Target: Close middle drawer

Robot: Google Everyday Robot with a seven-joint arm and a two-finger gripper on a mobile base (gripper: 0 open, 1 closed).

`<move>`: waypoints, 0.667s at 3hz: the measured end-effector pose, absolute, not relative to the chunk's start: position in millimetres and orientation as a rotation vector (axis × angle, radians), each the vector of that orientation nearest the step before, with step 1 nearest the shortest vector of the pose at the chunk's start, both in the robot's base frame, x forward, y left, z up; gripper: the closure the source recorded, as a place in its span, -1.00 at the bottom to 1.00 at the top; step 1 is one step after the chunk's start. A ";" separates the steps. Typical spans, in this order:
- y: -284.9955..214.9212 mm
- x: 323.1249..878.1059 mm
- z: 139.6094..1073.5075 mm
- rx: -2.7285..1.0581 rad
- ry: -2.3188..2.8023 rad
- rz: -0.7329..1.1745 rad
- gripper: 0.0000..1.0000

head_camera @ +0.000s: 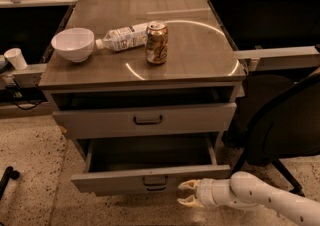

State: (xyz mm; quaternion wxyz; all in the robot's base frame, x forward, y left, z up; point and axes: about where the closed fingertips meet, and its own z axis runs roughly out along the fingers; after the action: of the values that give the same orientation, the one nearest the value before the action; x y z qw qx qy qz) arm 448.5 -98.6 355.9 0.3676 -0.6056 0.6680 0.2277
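A single camera sits high and near, in front of the cabinet [200,57], tilted down over its top and front (the gripper [183,193] shows low, near right).
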 end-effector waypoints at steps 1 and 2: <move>-99.8 459.7 358.1 -1.518 1.738 0.534 -0.52; -101.0 464.6 359.3 -1.495 1.750 0.512 -1.00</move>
State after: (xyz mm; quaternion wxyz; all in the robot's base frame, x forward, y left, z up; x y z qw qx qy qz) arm 464.6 -101.0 359.3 0.3817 -0.5860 0.6860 0.2008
